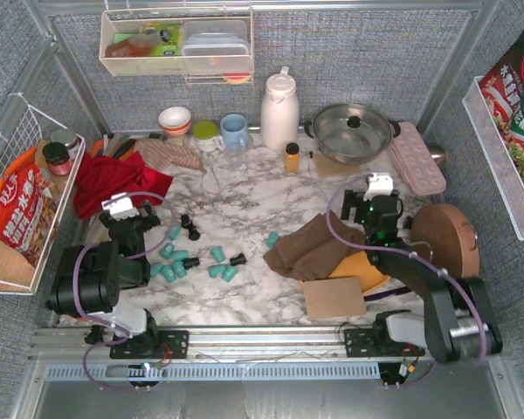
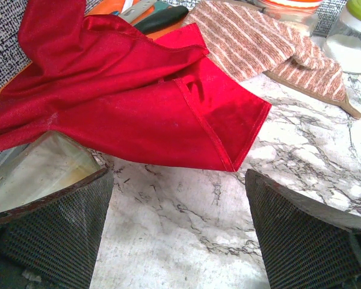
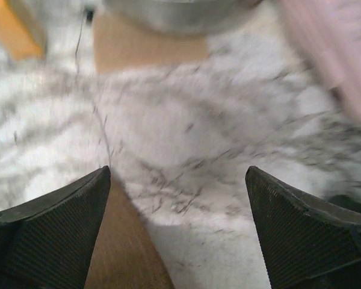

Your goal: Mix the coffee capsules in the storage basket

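Thumb-sized tapered coffee capsules [image 1: 180, 256] lie loose on the marble tabletop [image 1: 244, 188], left of centre in the overhead view: roughly ten teal and four black, some bunched together. The orange plastic storage basket [image 1: 373, 272], right of centre, is mostly hidden beneath a crumpled brown cloth [image 1: 310, 247]. The left pincer [image 2: 179, 180] and right pincer [image 3: 177, 174] both stand apart, empty. Grey fabric walls surround.

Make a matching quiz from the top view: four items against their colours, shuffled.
Items:
1. thermos
2. mug
3. egg tray
4. capsules

Colours:
a. pink
b. teal and black
c. white
d. light blue

Pairs: 1-c, 2-d, 3-a, 4-b
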